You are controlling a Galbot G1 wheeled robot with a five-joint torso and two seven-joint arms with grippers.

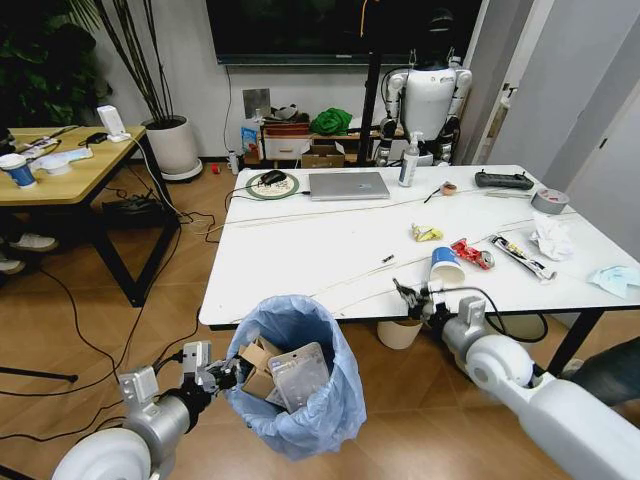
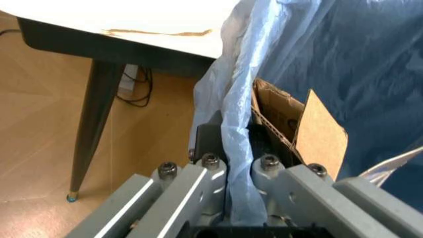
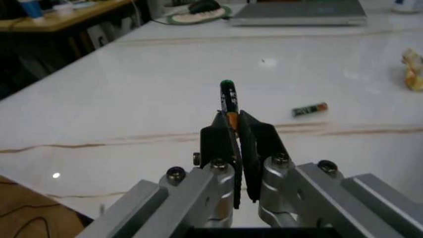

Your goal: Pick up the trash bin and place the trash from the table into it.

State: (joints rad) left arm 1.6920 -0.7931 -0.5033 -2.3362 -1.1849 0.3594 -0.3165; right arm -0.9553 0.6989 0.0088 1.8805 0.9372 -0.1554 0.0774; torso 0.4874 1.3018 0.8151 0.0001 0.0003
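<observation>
Bin: trash bin (image 1: pixel 292 375) off the floor, hanging just past the table's near edge, toward its near-left corner; blue liner baggy around it.
Left claw: left claw (image 1: pixel 226 375) clamped on the bin's rim and liner, one finger each side; wrist view confirms plastic pinched between the fingers (image 2: pixel 210 171).
In bin already: brown cardboard packet (image 1: pixel 258 362) plus a pale flat packet (image 1: pixel 298 375) sticking up above the rim.
Right claw: right claw (image 1: pixel 405 296) over the table's near edge, closed on a small dark battery with green tip (image 3: pixel 229 101); looks like a pick in hand, not yet dropped.
Table: table (image 1: pixel 300 250) not cleared.
Left to go: blue-white paper cup (image 1: pixel 446 266) near the front edge; yellow wrapper (image 1: pixel 426 233); crushed red can (image 1: pixel 472 254); long printed wrapper (image 1: pixel 522 257); white tissue (image 1: pixel 552 238); pale-blue tissue (image 1: pixel 613 279) at the right edge; small dark scrap (image 1: pixel 387 259) mid-table.
Not trash: laptop (image 1: pixel 348 185), tape roll (image 1: pixel 549 201) along the far side.
Progress: bin pickup done, roughly a third of the clearing done by the look of it; most litter sits on the right half.
</observation>
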